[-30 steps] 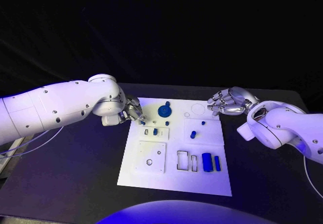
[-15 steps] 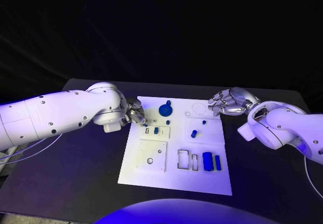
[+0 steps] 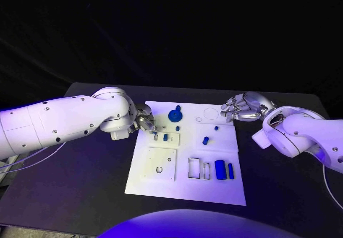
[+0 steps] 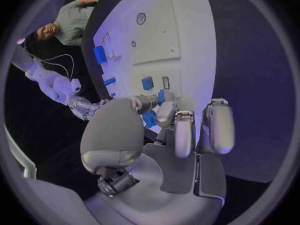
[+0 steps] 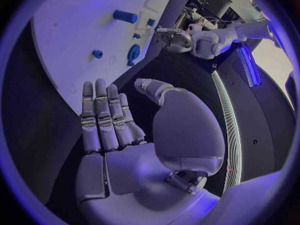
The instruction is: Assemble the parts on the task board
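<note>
**A:** What worries you?

**B:** My left hand [image 3: 143, 120] pinches a small blue part [image 4: 149, 118] between its fingertips at the task board's [image 3: 182, 191] left edge; if the pinch loosens, I'd expect it to drop onto the board.

**A:** And the right?

**B:** My right hand [image 3: 241, 109] hovers by the board's far right corner, fingers extended, empty.

**A:** Slots?

**B:** A blue block [image 3: 219, 170] sits in one; the rectangular slot [image 3: 194, 169] beside it is empty.
</note>
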Controlling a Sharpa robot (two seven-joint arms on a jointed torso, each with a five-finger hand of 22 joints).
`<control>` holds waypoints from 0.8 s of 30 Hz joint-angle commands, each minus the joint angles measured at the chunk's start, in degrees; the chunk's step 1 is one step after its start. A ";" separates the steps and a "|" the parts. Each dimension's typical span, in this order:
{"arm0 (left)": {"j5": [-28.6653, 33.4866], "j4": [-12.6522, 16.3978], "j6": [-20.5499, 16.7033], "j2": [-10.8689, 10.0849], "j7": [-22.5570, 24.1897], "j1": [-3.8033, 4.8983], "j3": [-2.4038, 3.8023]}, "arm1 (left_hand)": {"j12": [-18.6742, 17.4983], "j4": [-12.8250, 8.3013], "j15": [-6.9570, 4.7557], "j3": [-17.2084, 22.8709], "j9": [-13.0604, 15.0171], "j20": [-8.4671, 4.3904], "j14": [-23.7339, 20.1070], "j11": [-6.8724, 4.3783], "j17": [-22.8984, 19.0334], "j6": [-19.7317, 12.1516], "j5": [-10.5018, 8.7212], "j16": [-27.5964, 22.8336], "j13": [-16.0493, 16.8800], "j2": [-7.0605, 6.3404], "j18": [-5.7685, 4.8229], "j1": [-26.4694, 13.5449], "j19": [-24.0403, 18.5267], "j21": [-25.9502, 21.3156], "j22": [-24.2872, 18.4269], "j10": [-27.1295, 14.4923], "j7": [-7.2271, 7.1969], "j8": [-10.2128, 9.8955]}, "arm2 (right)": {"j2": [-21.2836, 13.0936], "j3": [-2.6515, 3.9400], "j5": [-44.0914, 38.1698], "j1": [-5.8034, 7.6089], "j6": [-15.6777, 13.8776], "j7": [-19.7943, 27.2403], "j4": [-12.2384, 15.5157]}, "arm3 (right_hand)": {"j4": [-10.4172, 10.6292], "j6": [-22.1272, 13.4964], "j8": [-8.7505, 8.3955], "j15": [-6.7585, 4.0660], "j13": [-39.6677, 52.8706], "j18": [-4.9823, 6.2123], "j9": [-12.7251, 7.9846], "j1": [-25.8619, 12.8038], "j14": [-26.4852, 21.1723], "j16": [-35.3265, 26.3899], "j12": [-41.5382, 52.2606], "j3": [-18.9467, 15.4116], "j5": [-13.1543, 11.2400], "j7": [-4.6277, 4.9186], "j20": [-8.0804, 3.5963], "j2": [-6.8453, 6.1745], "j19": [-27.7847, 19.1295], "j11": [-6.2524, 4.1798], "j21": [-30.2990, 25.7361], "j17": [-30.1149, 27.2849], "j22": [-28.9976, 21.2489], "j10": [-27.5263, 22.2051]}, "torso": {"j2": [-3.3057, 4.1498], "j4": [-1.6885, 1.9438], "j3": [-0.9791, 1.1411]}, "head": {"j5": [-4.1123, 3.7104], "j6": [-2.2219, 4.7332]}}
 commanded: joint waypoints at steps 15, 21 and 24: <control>-0.95 -0.75 3.00 0.98 -0.87 -0.90 -0.02 | 0.40 -5.85 -0.25 6.16 2.48 -0.38 5.94 0.01 15.10 1.20 0.24 0.21 0.22 0.41 0.18 -0.46 1.23 0.43 11.97 0.54 -1.07 0.87 | -0.02 -0.01 -0.21 -0.04 1.00 0.01 0.11 | 0.06 -0.43 0.27 0.01 -0.10 0.23 -0.11 -0.29 -0.34 -0.33 0.23 -0.30 0.17 2.34 0.06 0.15 -0.38 -0.11 -0.41 -0.07 -0.12 -0.36 | 0.01 0.07 -0.01 | -0.13 -0.11; -0.97 -0.87 3.11 1.25 -0.85 -1.05 -0.03 | 0.42 -5.73 -0.25 6.13 2.43 -0.40 5.94 0.02 15.10 1.14 0.25 0.21 0.20 0.23 0.19 -0.82 1.22 0.40 11.96 0.54 -1.07 0.94 | 0.00 -0.01 -0.21 -0.04 1.03 -0.01 0.09 | 0.06 -0.43 0.27 0.01 -0.10 0.23 -0.11 -0.29 -0.34 -0.33 0.23 -0.30 0.17 2.34 0.06 0.15 -0.38 -0.11 -0.41 -0.07 -0.12 -0.36 | 0.01 0.09 -0.01 | -0.07 -0.16; -0.97 -0.89 3.51 1.34 -0.86 -1.11 -0.03 | 0.43 -5.65 -0.26 6.08 2.42 -0.41 5.94 0.02 15.10 1.17 0.23 0.21 0.19 0.13 0.19 -1.04 1.21 0.38 11.96 0.54 -1.09 1.01 | 0.00 -0.01 -0.21 -0.04 1.03 -0.02 0.10 | 0.06 -0.43 0.27 0.01 -0.10 0.23 -0.11 -0.29 -0.34 -0.33 0.23 -0.30 0.17 2.34 0.06 0.15 -0.38 -0.11 -0.41 -0.07 -0.12 -0.36 | 0.03 0.08 -0.03 | -0.12 -0.27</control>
